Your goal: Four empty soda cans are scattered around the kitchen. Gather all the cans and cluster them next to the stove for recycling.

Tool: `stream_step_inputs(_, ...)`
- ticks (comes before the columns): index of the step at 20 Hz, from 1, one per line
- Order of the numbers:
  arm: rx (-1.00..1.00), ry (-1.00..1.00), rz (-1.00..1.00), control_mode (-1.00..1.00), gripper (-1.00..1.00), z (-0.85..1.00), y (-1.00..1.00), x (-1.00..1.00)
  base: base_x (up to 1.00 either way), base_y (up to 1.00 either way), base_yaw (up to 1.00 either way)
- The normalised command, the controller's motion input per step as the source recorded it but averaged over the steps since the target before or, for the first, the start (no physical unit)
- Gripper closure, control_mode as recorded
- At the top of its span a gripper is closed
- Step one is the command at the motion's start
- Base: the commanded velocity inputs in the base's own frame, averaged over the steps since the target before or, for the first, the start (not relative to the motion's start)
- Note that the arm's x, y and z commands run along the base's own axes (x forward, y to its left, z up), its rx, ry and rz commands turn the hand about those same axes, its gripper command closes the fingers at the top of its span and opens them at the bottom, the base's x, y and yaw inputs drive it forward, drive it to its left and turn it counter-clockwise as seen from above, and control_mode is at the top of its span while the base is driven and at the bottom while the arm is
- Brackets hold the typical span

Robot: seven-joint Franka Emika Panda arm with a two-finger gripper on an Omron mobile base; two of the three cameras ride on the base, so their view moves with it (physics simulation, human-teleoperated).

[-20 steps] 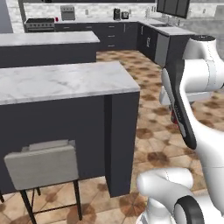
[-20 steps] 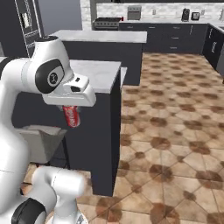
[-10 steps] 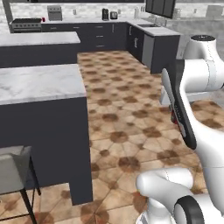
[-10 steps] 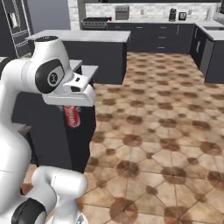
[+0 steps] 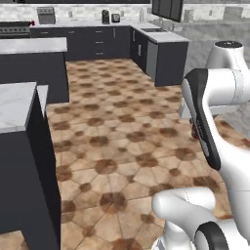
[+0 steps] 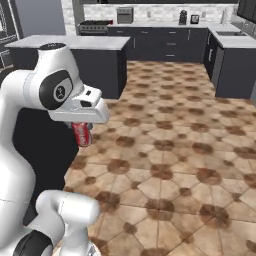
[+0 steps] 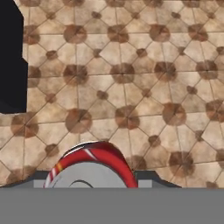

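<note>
Looking across a brown patterned tile floor [image 5: 122, 146] that takes up most of the frame in both base views. Dark island with a white marble top [image 5: 17, 105] sits at the left edge of the left base view; a second dark counter [image 5: 31, 46] with a pale top is behind it, upper left. Along the top of the frame runs a row of dark cabinets under white counters against a pale backsplash, wrapping round to a peninsula [image 5: 166, 49] at upper right. Stove [image 6: 95, 27] is at upper left in the right base view, black, far across the room; a grey boxy appliance [image 6: 125, 15] sits on the counter just right of it, and two small dark appliances [image 6: 187, 17] further right along the same counter.

Gripper [image 6: 82, 127] is left of centre in the right base view, tucked under the white wrist housing, pointing down. It's clenched on a red soda can [image 6: 82, 134], which hangs upright below the hand, over the floor, just beside the dark island side. Finger contact itself is hidden by the housing. In the hand view the can's red rim and silver top [image 7: 91, 168] sit at bottom centre, tile floor beyond, a dark cabinet edge [image 7: 11, 61] at the left.
</note>
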Motion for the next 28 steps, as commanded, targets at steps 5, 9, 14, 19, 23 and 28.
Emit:
stream_step_inputs(5, 0.00, 0.00, 0.00, 1.00, 1.00, 0.00, 0.00, 0.00, 1.00, -0.02, -0.08)
stream_step_inputs(9, 0.00, 0.00, 0.00, 1.00, 1.00, 0.00, 0.00, 0.00, 1.00, 0.11, -0.11)
stream_step_inputs(14, 0.00, 0.00, 0.00, 1.00, 1.00, 0.00, 0.00, 0.00, 1.00, 0.02, -0.06)
stream_step_inputs(19, 0.00, 0.00, 0.00, 1.00, 1.00, 0.00, 0.00, 0.00, 1.00, -0.17, 0.00)
stream_step_inputs(23, 0.00, 0.00, 0.00, 1.00, 1.00, 0.00, 0.00, 0.00, 1.00, -0.28, 0.07)
stream_step_inputs(28, 0.00, 0.00, 0.00, 1.00, 1.00, 0.00, 0.00, 0.00, 1.00, -0.35, 0.17)
